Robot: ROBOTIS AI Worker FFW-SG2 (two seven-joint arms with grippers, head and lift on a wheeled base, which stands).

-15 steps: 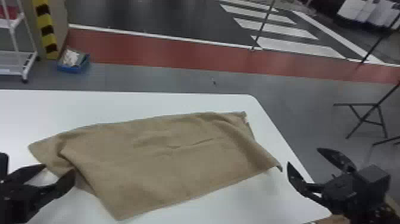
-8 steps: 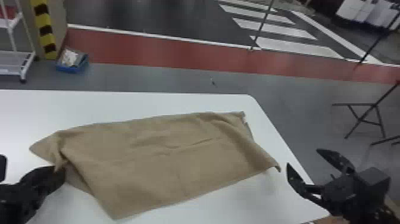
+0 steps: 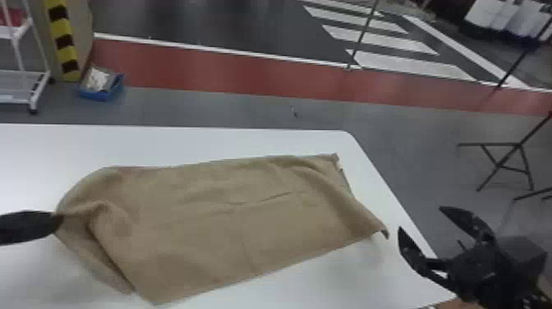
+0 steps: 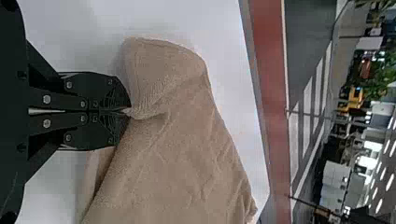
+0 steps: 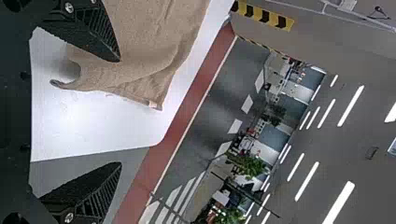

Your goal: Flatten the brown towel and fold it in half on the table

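Brown towel [image 3: 230,217]: on the table [image 3: 205,141], left end bunched
Left gripper [image 4: 130,111]: pinching it at table left, prob to tug it flat
Right gripper [image 3: 419,217]: spread, empty, table's right edge, for grabbing next imo
Blue bin [image 3: 96,96]: past the table

Big workshop-like indoor hall here | painted crosswalk [image 3: 410,65] on the floor [image 3: 205,107] | red lane [image 3: 246,76] running past | yellow-and-black hazard stripes [image 3: 63,41] | white wheeled rack [image 3: 16,87] | and look, up top, rows of strip lights [image 5: 351,106] glowing | green plants [image 5: 252,165] too
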